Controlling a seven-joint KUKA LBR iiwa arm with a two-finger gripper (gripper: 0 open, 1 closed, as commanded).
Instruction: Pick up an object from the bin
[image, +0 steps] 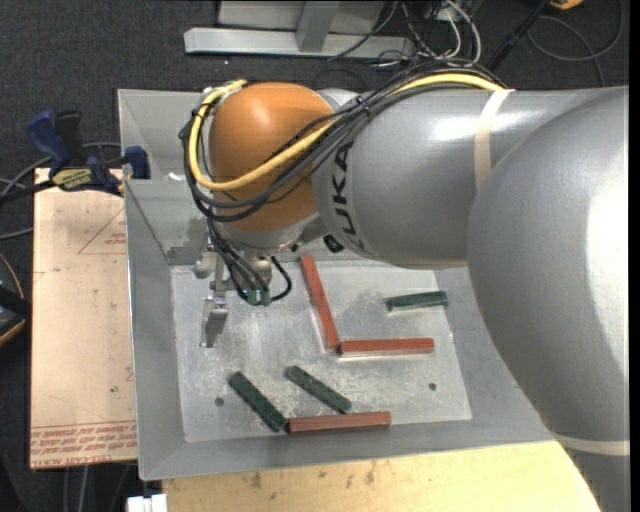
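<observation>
My gripper (213, 325) hangs below the orange cover over the left part of the bin floor, with bare metal beneath it. The nearest thing on its right is a long red-brown bar (320, 305) lying lengthwise, about a hand's width away. Below the gripper, toward the front, a dark green bar (255, 400) lies slanted. A second dark green bar (318, 389) lies slanted just right of that one. None of these touches the gripper.
Another red-brown bar (386, 347) lies crosswise, meeting the long one's lower end in an L. A third red-brown bar (339, 423) rests along the front wall. A dark green bar (417, 300) lies at the right. The arm covers the bin's back right.
</observation>
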